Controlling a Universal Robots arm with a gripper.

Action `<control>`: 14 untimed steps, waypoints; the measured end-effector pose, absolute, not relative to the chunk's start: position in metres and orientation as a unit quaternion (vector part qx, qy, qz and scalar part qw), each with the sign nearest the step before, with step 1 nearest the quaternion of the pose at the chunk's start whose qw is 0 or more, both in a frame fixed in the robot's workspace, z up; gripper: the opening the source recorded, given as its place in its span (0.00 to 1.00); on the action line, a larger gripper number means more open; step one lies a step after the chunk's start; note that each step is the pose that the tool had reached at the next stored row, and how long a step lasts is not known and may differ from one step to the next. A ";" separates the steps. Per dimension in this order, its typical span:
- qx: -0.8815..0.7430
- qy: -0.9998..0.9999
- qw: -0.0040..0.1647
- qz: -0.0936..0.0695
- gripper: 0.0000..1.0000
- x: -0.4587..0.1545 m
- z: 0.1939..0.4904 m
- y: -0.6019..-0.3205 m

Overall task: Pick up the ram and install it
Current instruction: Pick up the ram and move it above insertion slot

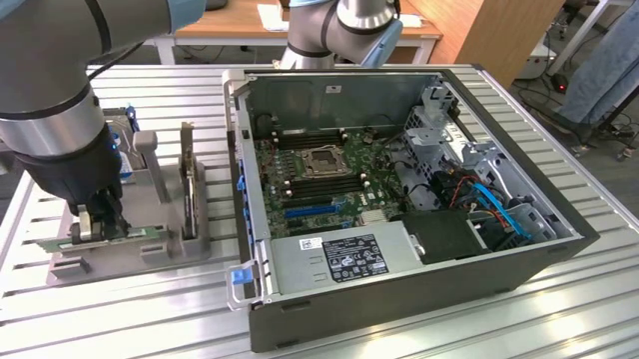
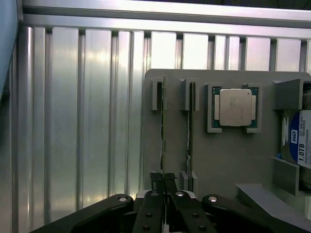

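Right now, in the exterior view, my gripper is just above the grey fixture, which sits near the table's edge at the exterior view's left. My fingers are pinched together on 1 green stick, the ram. It hangs from them just above the fixture, along the fixture's edge nearest the camera. Just beside the fixture, toward the exterior view's right, stands 1 open computer case with its motherboard exposed.

In the wrist view I count 2 parallel sticks edge-up, 1 standing in a slot of the fixture and 1 held above its slot. The ram is above the outer slot, by the fixture's edge that borders bare table. My gripper has both black fingertips closed against the ram's thin sides. The second stick stands untouched in the next slot. Beyond it lie 1 silver processor in a square pocket and 1 hard drive, cut off by the frame edge.
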State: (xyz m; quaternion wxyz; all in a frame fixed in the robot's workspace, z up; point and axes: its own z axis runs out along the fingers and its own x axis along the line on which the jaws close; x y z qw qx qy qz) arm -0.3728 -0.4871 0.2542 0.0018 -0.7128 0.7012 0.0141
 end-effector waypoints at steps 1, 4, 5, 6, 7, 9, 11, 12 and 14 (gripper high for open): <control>-0.713 0.701 0.002 0.014 0.11 -0.373 0.257 -0.487; -0.713 0.701 0.002 0.014 0.11 -0.373 0.265 -0.487; -0.713 0.701 0.002 0.014 0.11 -0.373 0.268 -0.487; -0.713 0.701 0.002 0.014 0.11 -0.373 0.271 -0.487; -0.713 0.701 0.002 0.014 0.11 -0.373 0.274 -0.487; -0.713 0.701 0.002 0.014 0.11 -0.372 0.280 -0.487; -0.713 0.701 0.002 0.014 0.11 -0.372 0.294 -0.487; -0.713 0.701 0.002 0.014 0.11 -0.372 0.308 -0.487; -0.713 0.701 0.002 0.014 0.11 -0.372 0.325 -0.487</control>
